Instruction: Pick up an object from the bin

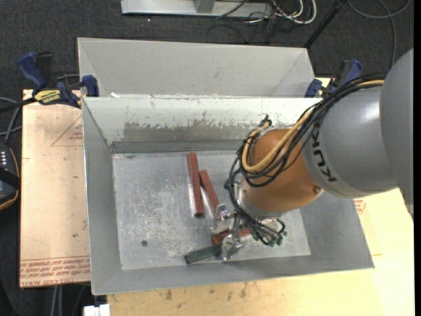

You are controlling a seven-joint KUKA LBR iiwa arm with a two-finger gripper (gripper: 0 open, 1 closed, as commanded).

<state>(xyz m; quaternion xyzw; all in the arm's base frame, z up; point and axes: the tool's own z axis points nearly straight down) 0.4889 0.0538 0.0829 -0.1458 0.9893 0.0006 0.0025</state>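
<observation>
The fingers [227,241] are down at the floor of the bin [151,216], near its front wall and a little right of the middle. From where I stand I cannot tell how far apart they are, nor whether anything is caught between them; the metal there is tangled up with a bit of red-brown and some small wires.

Right at the fingers, on their left side, begins a dark green marker [202,257]. It lies flat on the bin floor, its near end touching or almost touching the tips, the rest running away to the left along the front wall.

Just behind the fingers, toward the back of the bin, lie two red-brown sticks: a shorter stick [210,188] nearer the fingers and a longer stick [195,180] beside it on the far side. They lie close together, almost parallel, pointing at the back wall.

Above the fingers sits the orange cover [279,170] of the wrist, looped with black cables [242,166], and behind that the grey arm [368,137] coming in from the right.
</observation>
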